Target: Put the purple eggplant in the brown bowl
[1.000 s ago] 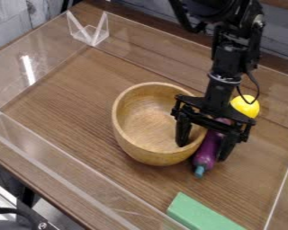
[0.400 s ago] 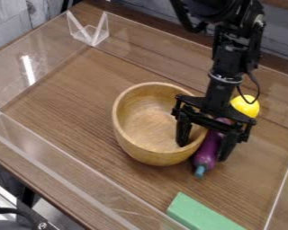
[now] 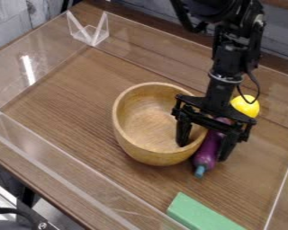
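The purple eggplant [image 3: 208, 153] lies on the wooden table just right of the brown bowl [image 3: 153, 121], its blue-teal stem end pointing toward the front. My gripper [image 3: 211, 137] hangs straight down over the eggplant's upper part, jaws open. One finger is against the bowl's right wall and the other is right of the eggplant. The bowl is empty. The eggplant's top is partly hidden by the fingers.
A yellow lemon [image 3: 244, 106] sits behind the gripper on the right. A flat green block [image 3: 209, 216] lies at the front right. Clear acrylic walls [image 3: 39, 63] ring the table, with a clear corner piece [image 3: 89, 29] at the back left.
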### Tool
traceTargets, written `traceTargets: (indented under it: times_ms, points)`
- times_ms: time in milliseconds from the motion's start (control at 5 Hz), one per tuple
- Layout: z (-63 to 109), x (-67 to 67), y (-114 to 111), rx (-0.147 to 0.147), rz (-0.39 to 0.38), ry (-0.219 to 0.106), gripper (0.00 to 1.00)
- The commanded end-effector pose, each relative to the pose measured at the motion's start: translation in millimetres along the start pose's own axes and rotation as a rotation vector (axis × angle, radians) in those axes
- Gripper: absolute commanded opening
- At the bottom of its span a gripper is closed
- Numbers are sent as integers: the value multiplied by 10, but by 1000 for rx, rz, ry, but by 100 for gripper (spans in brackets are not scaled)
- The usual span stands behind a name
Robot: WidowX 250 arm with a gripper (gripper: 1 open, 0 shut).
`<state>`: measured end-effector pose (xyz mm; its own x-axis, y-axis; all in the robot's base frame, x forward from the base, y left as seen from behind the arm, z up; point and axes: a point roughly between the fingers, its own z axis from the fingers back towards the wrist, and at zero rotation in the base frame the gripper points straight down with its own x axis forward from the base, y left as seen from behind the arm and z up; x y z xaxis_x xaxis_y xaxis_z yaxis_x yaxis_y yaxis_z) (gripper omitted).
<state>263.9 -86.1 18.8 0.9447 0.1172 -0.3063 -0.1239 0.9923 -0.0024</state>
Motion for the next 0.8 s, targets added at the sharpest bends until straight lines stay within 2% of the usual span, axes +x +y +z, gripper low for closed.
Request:
traceTargets:
  times_ms: [0,600]
  points:
    - [-105,16,26,3,6,25,100]
    - [-90,48,114,1,28,27,100]
